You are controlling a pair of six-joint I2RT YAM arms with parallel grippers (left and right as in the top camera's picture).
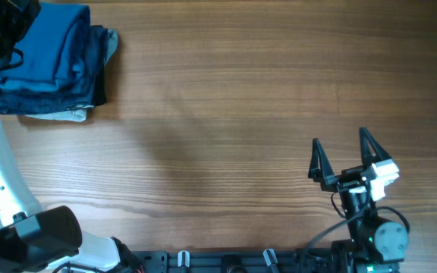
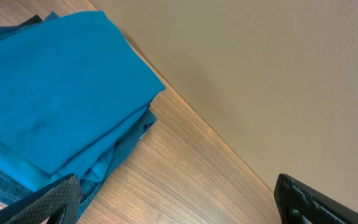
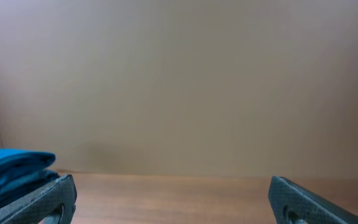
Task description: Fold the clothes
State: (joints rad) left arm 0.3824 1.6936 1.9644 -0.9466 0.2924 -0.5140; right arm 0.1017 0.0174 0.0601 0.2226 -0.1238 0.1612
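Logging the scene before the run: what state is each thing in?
medium-blue garment: folded, on top of the stack
darker garments: folded, stacked beneath it
left gripper: open, empty, by the stack
right gripper: open, empty, far from the stack

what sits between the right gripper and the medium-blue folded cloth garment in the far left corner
Nothing: only bare wooden tabletop between the right gripper and the medium-blue folded cloth garment, seen overhead.
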